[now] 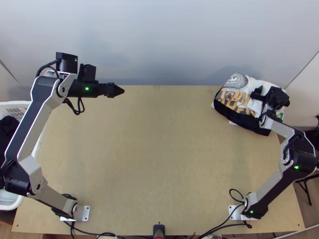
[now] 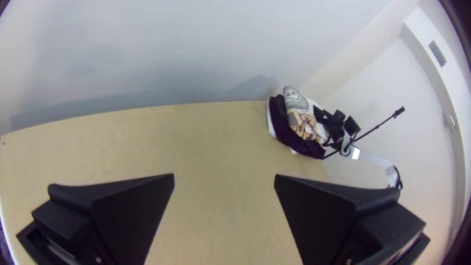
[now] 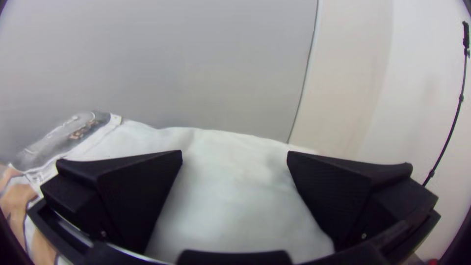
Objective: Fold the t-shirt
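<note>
Table (image 1: 159, 151) middle passable — clothing pile (image 1: 235, 114) blocks far right.

A pile of clothes (image 1: 237, 95) lies at the far right corner of the table (image 1: 159, 151), before a wall (image 1: 159, 40), while a basket (image 1: 12, 206) holding fabric (image 1: 7, 127) sits beside the left edge, and the left arm's base (image 1: 85, 213) and right arm's base (image 1: 234, 212) flank cables (image 1: 217, 228) in front.
</note>
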### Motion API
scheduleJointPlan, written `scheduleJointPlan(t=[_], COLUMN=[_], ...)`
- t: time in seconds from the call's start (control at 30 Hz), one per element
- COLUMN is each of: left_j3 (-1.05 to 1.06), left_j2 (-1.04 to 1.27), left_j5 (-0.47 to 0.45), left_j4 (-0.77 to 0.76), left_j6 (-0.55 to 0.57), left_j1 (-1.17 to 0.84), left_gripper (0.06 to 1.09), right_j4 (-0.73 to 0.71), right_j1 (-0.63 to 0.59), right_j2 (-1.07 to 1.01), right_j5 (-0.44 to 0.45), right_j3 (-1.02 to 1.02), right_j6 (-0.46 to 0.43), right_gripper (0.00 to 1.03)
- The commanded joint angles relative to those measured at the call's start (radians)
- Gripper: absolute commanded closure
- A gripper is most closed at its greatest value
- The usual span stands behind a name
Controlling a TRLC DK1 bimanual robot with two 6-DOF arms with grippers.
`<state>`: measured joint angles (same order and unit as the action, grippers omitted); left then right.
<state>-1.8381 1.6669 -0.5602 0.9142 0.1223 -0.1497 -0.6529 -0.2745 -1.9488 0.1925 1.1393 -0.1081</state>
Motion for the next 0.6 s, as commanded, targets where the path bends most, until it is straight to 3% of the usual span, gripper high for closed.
scheduleJointPlan(t=[0.0, 0.17, 0.3, 0.57], left_j3=[-0.013, -0.021, -0.021, -0.021], left_j2=[0.007, 0.007, 0.004, 0.004], left_j5=[0.0, 0.0, 0.0, 0.002], left_j4=[0.0, 0.002, 0.005, 0.008], left_j6=[0.005, 0.005, 0.005, 0.005], left_j1=[-0.008, -0.008, -0.005, 0.001], left_gripper=[0.1, 0.1, 0.1, 0.1], right_j4=[-0.059, -0.057, -0.051, -0.036], right_j1=[-0.012, -0.02, -0.02, 0.162], right_j2=[-0.078, -0.013, 0.09, 0.182], right_j5=[0.018, 0.019, 0.074, 0.078], right_j3=[-0.053, -0.004, 0.085, 0.134], right_j6=[0.01, 0.005, -0.024, -0.016], right_gripper=[0.04, 0.04, 0.04, 0.04])
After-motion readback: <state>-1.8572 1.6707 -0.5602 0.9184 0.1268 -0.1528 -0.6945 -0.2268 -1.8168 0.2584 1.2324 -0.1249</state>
